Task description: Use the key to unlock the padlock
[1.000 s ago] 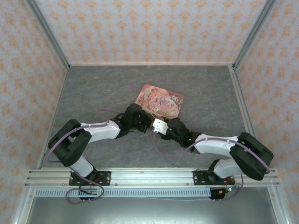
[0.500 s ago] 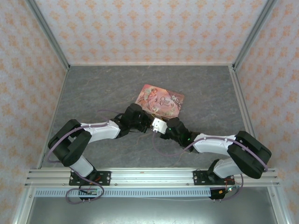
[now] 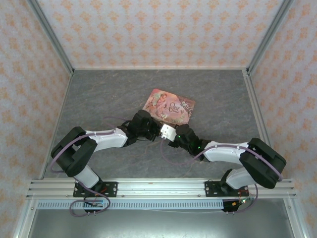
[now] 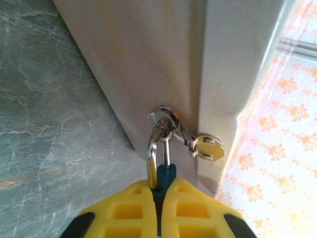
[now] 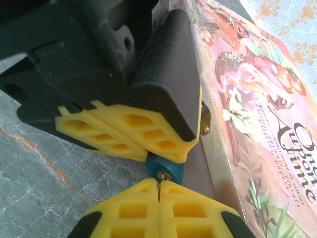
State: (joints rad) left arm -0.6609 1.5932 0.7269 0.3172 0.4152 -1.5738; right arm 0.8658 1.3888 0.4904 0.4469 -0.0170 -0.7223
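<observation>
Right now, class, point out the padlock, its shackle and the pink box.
padlock (image 5: 171,166), right wrist view, teal body.
shackle (image 4: 151,153), left wrist view, left leg of the loop.
pink box (image 3: 171,106), top external view, illustrated lid.

A flat grey tabletop with a pale marbled stone pattern (image 3: 99,99) carries everything. Light metal strips (image 3: 55,124) run along its left and right edges, and a silver aluminium rail (image 3: 158,188) crosses its near edge. One thing lies directly on it: a flat pink rectangular box with a floral illustration and dark lettering on its lid (image 3: 169,107). The box rests near the middle, slightly right of centre, turned at a slight angle to the table's edges.
</observation>
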